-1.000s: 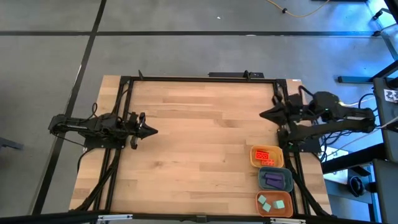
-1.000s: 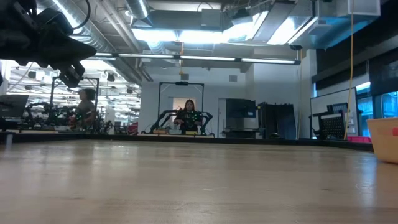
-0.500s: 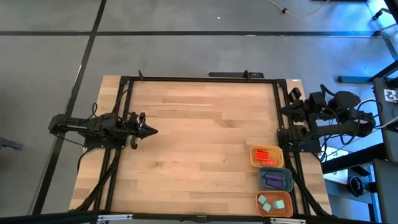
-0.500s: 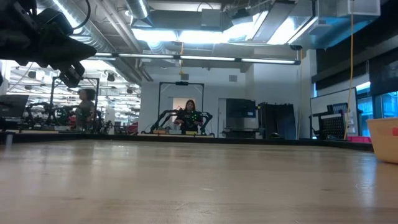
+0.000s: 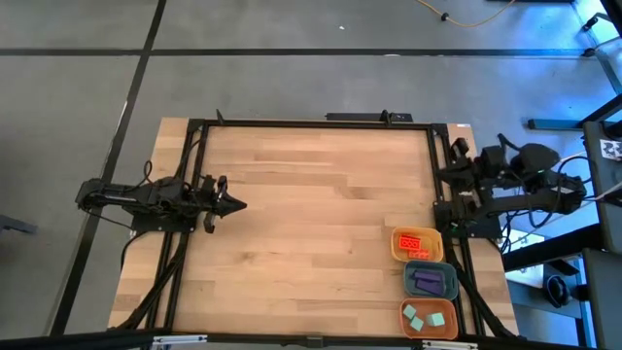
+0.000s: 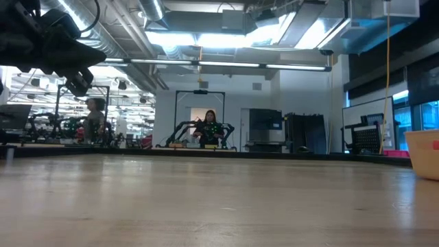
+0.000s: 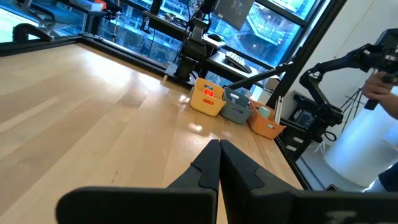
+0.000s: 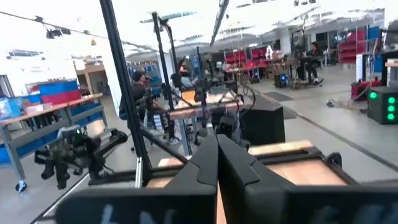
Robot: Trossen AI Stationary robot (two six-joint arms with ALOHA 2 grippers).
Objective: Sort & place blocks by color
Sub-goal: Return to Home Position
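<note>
Now that the dark right gripper (image 8: 217, 142), pressed together like the left gripper (image 7: 219, 148), is drawn back past the wooden table (image 5: 311, 214) edge, the tiny coloured blocks (image 5: 412, 242) are judged sorted.

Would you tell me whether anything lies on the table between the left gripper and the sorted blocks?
Nothing visible does: only bare table lies between the left gripper and the blocks. Each group of blocks does sit inside a tray, behind its wall.

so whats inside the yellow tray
Orange-red blocks lie piled in the yellow tray. Their count is unclear, and anything beneath the top ones is covered.
</note>
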